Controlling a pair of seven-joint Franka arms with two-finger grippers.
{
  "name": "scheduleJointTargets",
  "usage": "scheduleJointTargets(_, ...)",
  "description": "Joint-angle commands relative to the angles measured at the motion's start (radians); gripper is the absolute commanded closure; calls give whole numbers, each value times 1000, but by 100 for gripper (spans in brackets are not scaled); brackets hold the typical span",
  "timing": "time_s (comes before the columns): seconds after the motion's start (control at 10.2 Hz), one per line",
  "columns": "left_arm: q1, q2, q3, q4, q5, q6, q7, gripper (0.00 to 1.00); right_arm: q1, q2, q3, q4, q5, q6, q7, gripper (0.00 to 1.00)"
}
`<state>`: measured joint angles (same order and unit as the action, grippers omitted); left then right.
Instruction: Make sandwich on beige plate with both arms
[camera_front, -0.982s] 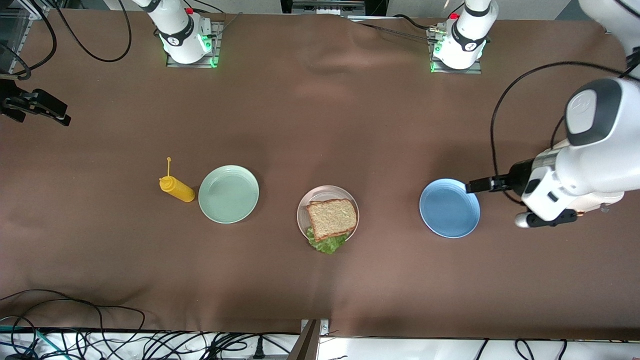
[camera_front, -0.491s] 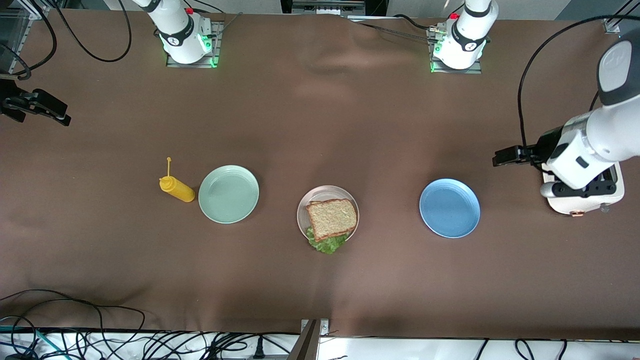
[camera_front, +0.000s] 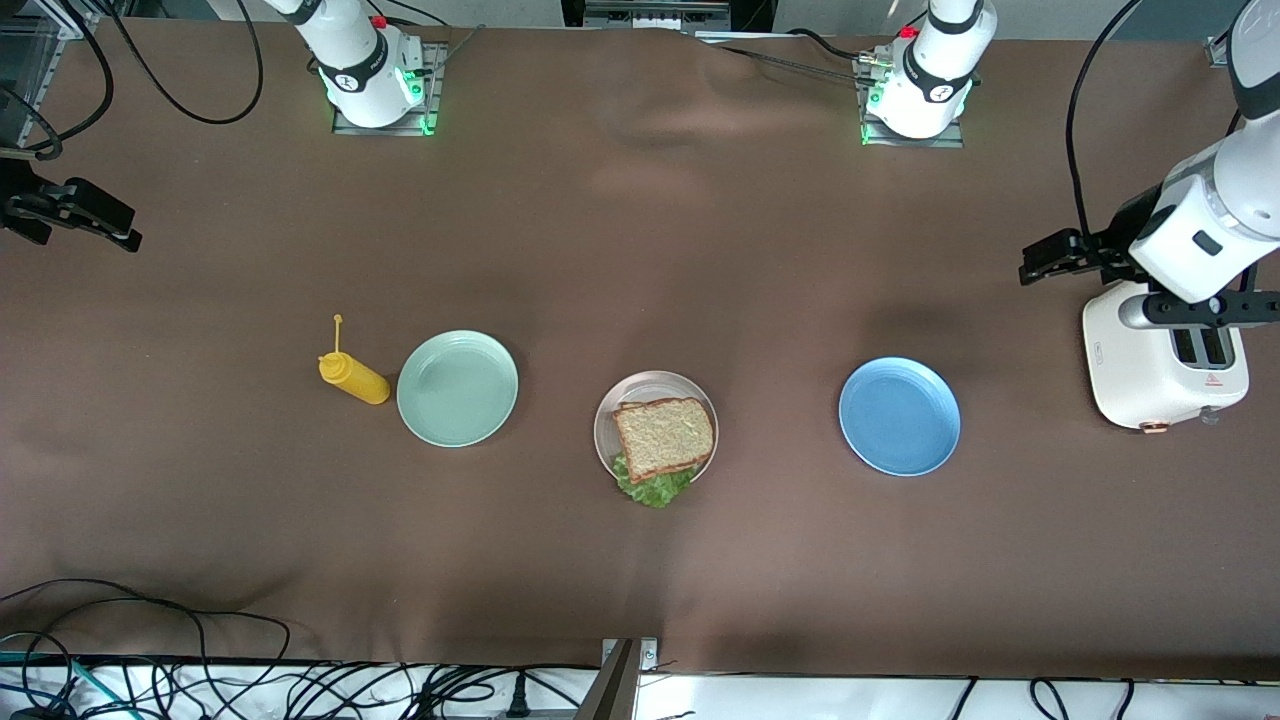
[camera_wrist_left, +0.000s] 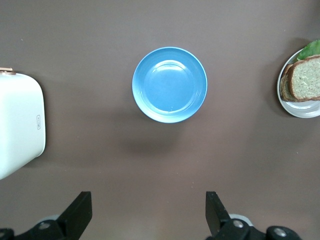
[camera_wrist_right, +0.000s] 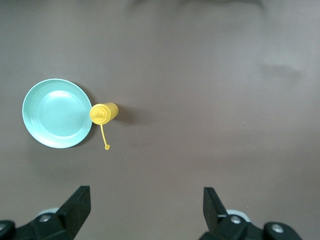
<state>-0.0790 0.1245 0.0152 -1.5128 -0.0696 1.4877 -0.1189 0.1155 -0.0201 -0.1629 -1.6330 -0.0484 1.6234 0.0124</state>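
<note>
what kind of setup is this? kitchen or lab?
Most likely a robotics lab bench staged as a kitchen. Two arm bases are bolted along a brown cloth-covered table, loose cables trail off its edge, and the props are few: a toaster, a mustard bottle, and a sandwich on the beige plate.

Sandwich (camera_wrist_left: 306, 79) and beige plate (camera_wrist_left: 300, 107) fully in view, lettuce sticking out.

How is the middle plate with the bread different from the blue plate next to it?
The beige plate carries a sandwich with lettuce hanging over its rim; the blue plate carries nothing. The beige plate looks a little smaller than the blue plate. Both are round, ridged, and about level on the table.
</note>
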Motion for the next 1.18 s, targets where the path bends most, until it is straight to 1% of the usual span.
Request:
scheduleJointTargets(0.0, -9, -20, 14, -32, 37, -12, 22, 0, -3, 8, 0, 24, 15, -20, 9, 0)
scheduleJointTargets(0.29, -10, -25, 8, -50, 36, -24, 12, 0, -3, 8, 0, 24, 15, -20, 9, 0)
scheduleJointTargets(0.39, -12, -32, -10, -56, 36, -24, 2, 0, -3, 8, 0, 24, 16, -20, 9, 0)
scheduleJointTargets(0.59, -10, -98, -44, -119, 36, -24, -54, 0, -3, 8, 0, 24, 16, -20, 9, 0)
scheduleJointTargets(0.69, -10, -106, -46, -132, 36, -24, -56, 0, -3, 8, 0, 24, 16, -20, 9, 0)
scheduleJointTargets(1.08, -5, -98, -41, -124, 36, -46, -54, 0, -2, 8, 2, 21, 22, -19, 11, 0)
